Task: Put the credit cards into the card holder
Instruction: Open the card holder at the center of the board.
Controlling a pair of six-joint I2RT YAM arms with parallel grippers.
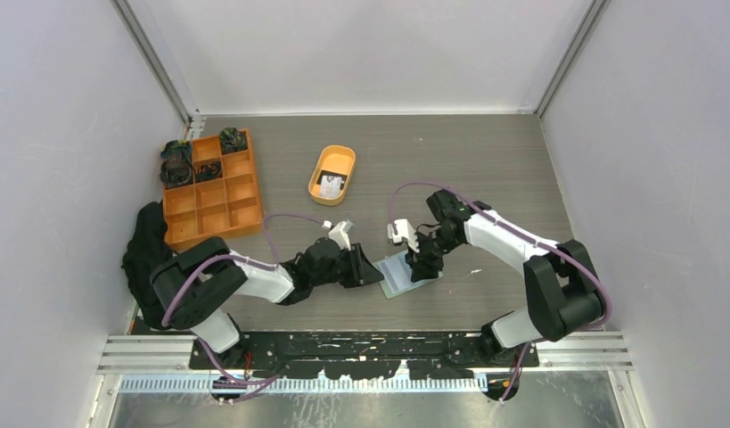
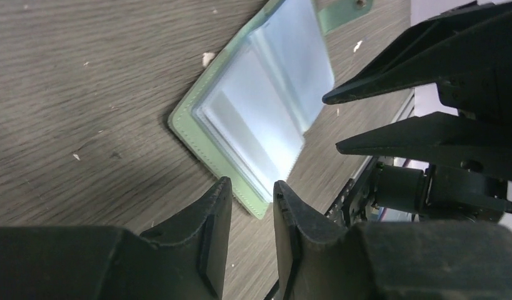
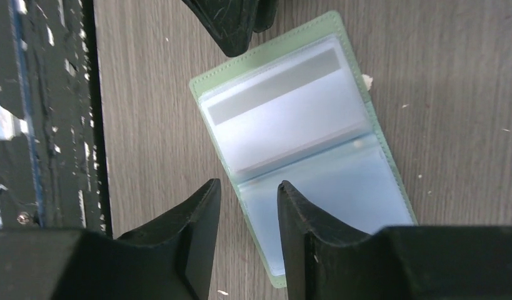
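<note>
Just between left claw (image 2: 250, 184) and right claw (image 3: 247, 184), both narrow-gapped and empty: the card holder (image 3: 297, 125), flat, open.

Two black robot grippers, the left gripper (image 2: 250, 184) and the right gripper (image 3: 248, 185), are sharing one grey wood-grain table (image 1: 486, 160) with one open sage-green soft card holder (image 3: 303, 119), one orange oval tray (image 1: 338, 150) holding one small pale card (image 1: 332, 185), one orange grid organiser (image 1: 220, 209) and one black cloth (image 1: 145, 241).

You're looking at a lab test cell: plain white panels (image 1: 370, 45) wall in your grey wood-grain worktop (image 1: 504, 152), with aluminium rails (image 1: 593, 349) along its near edge.
</note>
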